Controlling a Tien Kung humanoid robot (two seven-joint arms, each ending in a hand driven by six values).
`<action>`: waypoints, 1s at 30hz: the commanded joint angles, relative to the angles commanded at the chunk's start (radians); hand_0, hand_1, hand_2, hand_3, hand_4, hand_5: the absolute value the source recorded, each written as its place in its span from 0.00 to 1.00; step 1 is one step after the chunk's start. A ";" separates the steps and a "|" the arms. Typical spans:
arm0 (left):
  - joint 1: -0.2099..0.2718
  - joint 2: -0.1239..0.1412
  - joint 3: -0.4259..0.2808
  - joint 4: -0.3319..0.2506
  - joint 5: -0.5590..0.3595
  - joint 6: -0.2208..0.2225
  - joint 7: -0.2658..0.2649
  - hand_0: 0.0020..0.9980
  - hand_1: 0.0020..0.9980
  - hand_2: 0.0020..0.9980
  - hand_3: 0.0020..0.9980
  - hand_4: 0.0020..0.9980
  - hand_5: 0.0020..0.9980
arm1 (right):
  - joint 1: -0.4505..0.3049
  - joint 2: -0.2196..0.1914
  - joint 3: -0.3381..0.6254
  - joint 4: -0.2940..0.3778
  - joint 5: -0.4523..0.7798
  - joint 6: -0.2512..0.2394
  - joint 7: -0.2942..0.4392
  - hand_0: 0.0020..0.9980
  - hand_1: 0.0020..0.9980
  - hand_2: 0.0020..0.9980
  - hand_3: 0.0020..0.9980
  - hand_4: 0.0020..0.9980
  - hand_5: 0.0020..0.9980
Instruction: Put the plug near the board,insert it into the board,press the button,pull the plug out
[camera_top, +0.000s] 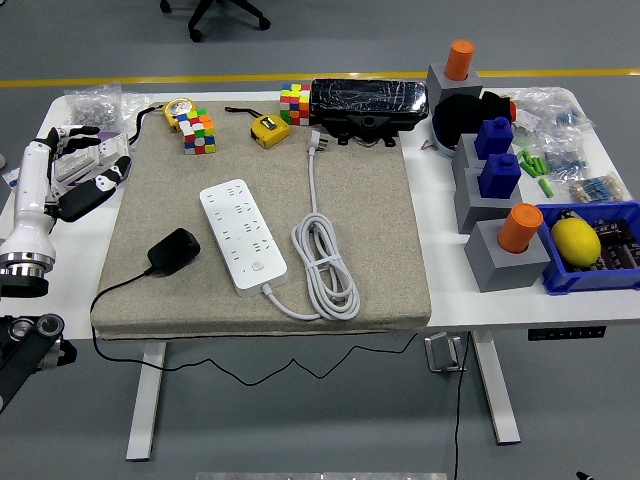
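- Grey mat (370, 230) on white table (445, 290), landmark: white power strip (242, 235) at mat centre.
- Left hand (82, 180): fingers loosely spread, holding nothing, well left of the strip, off the mat.
- Black plug (174, 251): lying just left of the strip, unplugged.
- Right hand: not visible.
- Risk: plug's thin cable (118, 285) trails over the mat's edge; a careless regrasp could snag it, or tilted prongs miss the sockets.

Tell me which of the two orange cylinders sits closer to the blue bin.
The orange cylinder on the near grey block, right beside the blue bin; the other orange cylinder stands at the table's far edge.
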 joint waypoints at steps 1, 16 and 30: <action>0.000 0.004 0.007 -0.002 0.004 -0.003 0.003 0.69 0.66 0.61 0.62 0.85 0.29 | 0.001 -0.001 -0.003 0.001 0.002 0.000 0.001 0.65 0.65 0.63 0.56 0.98 0.55; -0.019 0.003 0.006 -0.020 0.020 -0.021 0.025 0.69 0.66 0.60 0.61 0.85 0.29 | 0.017 -0.009 -0.005 -0.002 0.003 0.003 -0.002 0.65 0.65 0.63 0.56 0.99 0.55; -0.032 0.004 0.011 -0.024 0.019 -0.026 0.030 0.69 0.66 0.60 0.61 0.85 0.29 | 0.031 -0.011 -0.001 -0.001 0.005 0.004 -0.002 0.65 0.65 0.63 0.56 0.99 0.55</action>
